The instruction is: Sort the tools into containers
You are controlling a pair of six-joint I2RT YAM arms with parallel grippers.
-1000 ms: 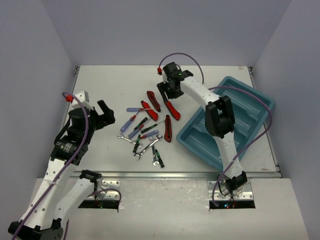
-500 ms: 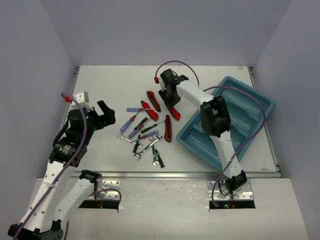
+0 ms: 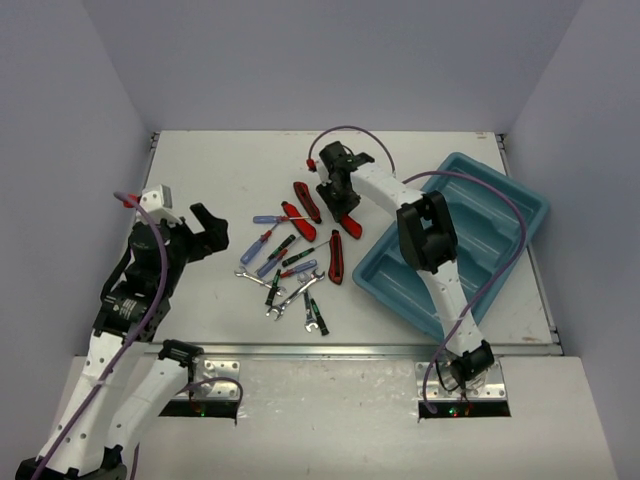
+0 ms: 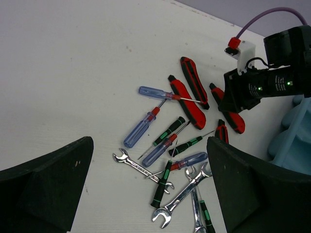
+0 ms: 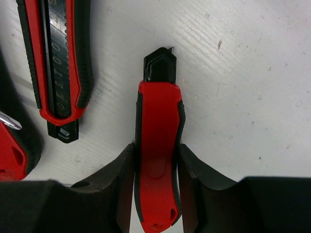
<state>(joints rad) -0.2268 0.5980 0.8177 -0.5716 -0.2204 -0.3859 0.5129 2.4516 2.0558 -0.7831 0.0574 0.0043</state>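
Note:
My right gripper (image 5: 155,170) is shut on a red-and-black utility knife (image 5: 156,141) that lies on the white table; both pads press its sides. The top view shows this gripper (image 3: 338,192) at the far side of the tool pile, with the teal tray (image 3: 500,205) to its right. Another red knife (image 5: 58,58) lies just left of the held one. My left gripper (image 4: 148,150) hangs open to the left of the pile. Blue-handled screwdrivers (image 4: 141,131), green-black screwdrivers (image 4: 167,132) and silver wrenches (image 4: 141,167) lie on the table, untouched.
A third red-handled tool (image 3: 336,258) lies beside the tray's left edge. The tray sits tilted at the table's right side, its long compartments running towards the far right corner. Grey walls close the table on three sides.
The right gripper came down a little to the left and closed its jaws on the red knife. The left arm shifted slightly and stays open.

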